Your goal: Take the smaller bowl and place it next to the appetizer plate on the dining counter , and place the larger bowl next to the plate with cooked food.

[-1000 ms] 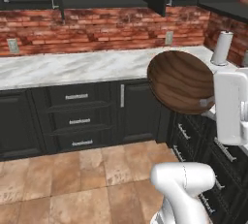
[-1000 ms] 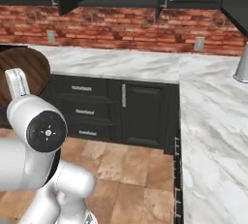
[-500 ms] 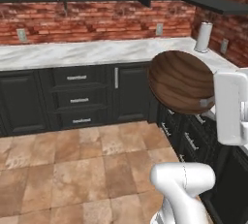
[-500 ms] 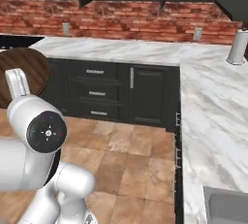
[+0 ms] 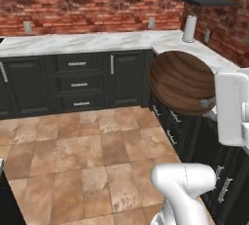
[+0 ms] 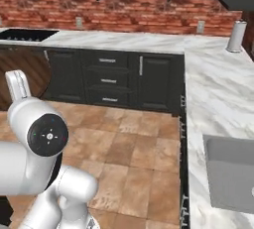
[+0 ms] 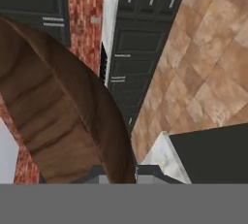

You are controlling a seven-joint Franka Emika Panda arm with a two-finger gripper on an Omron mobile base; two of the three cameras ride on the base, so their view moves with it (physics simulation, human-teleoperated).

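Floor (image 5: 73, 151): tan and brown tiles spread across the left and middle of both base views.
Wall counter (image 5: 87, 41): white grey-veined top over dark drawers, running below a red brick wall (image 5: 97, 14) and turning a corner to the right.
Paper towel roll (image 5: 189, 28): upright at the counter's far right corner, near the brick.
Smaller bowl (image 5: 182, 82): dark brown striped wood, held up in the air, tilted on its side, underside toward the left base camera, above the floor before the corner cabinets.
Pincer (image 7: 118, 175): pressed together on the smaller bowl's rim, seen at the bottom of the hand view.
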